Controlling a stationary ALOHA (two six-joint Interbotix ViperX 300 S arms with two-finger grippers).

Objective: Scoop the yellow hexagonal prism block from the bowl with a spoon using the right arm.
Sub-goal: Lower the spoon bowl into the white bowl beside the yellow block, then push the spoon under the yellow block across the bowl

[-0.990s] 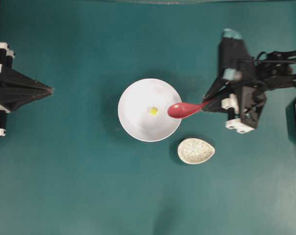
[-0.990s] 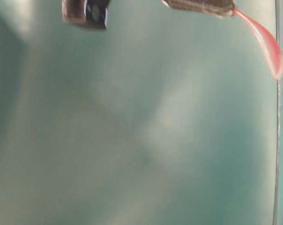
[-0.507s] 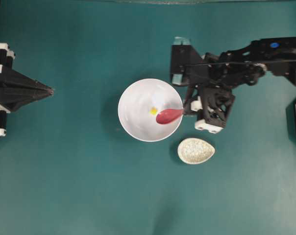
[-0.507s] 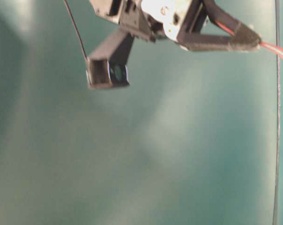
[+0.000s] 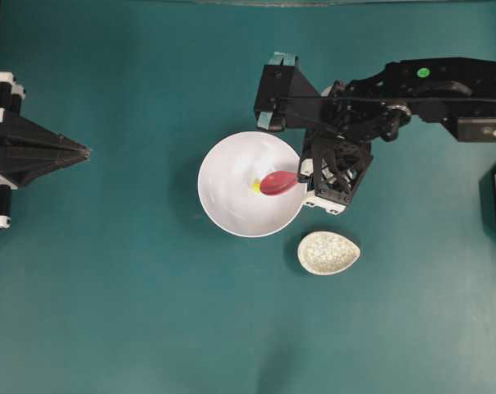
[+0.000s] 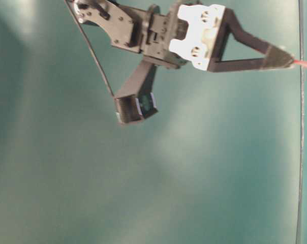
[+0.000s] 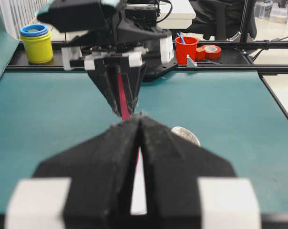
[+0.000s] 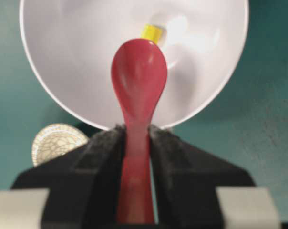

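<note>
Spoon [image 8: 138,76] gripped in right gripper [image 8: 134,157], reaching into bowl [image 5: 223,205] — touching yellow block [image 8: 152,32], scooping remaining.

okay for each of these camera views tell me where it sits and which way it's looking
Overhead: above the table, looking straight down; both arms, bowl, spoon.
Table-level: low, along the green surface; right gripper pinching the spoon handle.
Left wrist: behind the shut left gripper, facing the right arm.
Right wrist: behind the right gripper, looking down the spoon to the yellow block.
Shared: both wrist views show the speckled spoon rest.
</note>
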